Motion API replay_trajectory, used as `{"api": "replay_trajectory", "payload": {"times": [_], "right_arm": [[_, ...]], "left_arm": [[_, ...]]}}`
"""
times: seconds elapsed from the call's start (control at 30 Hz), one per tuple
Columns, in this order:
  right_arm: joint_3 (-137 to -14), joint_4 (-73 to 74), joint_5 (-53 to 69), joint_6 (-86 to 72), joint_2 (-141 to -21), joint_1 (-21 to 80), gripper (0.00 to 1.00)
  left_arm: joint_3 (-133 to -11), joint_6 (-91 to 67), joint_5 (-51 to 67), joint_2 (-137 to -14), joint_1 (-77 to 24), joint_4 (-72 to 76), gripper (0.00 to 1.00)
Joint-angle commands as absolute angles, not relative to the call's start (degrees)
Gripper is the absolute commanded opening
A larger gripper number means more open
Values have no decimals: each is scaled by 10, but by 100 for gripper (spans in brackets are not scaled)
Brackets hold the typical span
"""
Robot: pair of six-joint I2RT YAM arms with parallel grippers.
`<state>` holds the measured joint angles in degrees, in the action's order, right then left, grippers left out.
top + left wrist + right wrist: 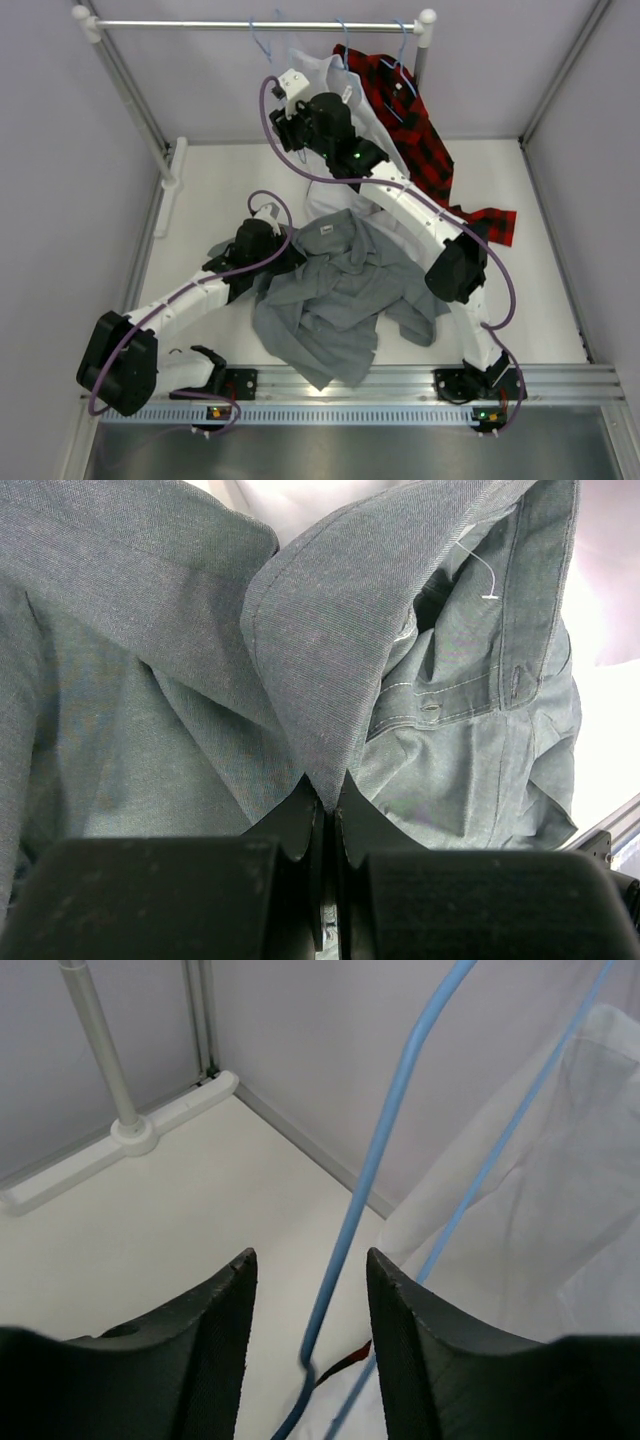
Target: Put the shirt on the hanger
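Grey shirt (335,300), plain, long-sleeved and collared, made of soft fabric, lies crumpled in one heap on the white table (230,180), between the two arm bases and slightly toward the near edge. It is one of three shirts in the top view. The other two, a white collared shirt (325,195) and a red-and-black plaid shirt (415,130), hang from the single silver rail (200,25) at the back. Three light-blue hooks can be made out on that rail; I cannot be sure of any more.

The left gripper (325,800) is pinched tight on a folded edge of the grey cloth, its two black fingers pressed together with the fabric rising from between them. Two buttonholes show on the placket to the right in the left wrist view. From above, the left arm (190,295) reaches in from the near left corner to the heap's left edge.

The right arm (410,205) stretches across the table to the rail. The right gripper (310,1260) is about half open and holds nothing. The thin light-blue wire hanger (400,1090) runs down through the gap between its two fingers, touching neither as far as can be seen. A second, thinner blue strand runs just to its right against the white cloth. Whether it belongs to the same hanger I cannot tell. The hanger and the grey shirt are well apart.
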<state>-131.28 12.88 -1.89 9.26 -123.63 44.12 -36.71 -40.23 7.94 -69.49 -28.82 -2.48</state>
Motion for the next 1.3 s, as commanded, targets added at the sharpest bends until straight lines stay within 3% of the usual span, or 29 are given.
{"api": "replay_trajectory", "payload": {"times": [0.0, 0.2, 0.5, 0.7, 1.03, 1.27], "right_arm": [[-1305, 90, -38, 101, -1196, 432, 49], [-1281, 80, -4, 93, -1174, 432, 55], [-1281, 82, -18, 97, -1179, 429, 32], [-1280, 85, -13, 100, -1172, 426, 32], [-1264, 93, -6, 110, -1151, 423, 60], [-1254, 95, -32, 117, -1144, 423, 59]], "left_arm": [[-364, -392, 87, -684, -286, 14, 0], [-362, -392, 86, -686, -285, 16, 0], [-359, -392, 87, -687, -286, 18, 0], [-357, -394, 89, -687, -286, 20, 0], [-352, -396, 94, -693, -286, 31, 0], [-350, -396, 96, -694, -286, 33, 0]]}}
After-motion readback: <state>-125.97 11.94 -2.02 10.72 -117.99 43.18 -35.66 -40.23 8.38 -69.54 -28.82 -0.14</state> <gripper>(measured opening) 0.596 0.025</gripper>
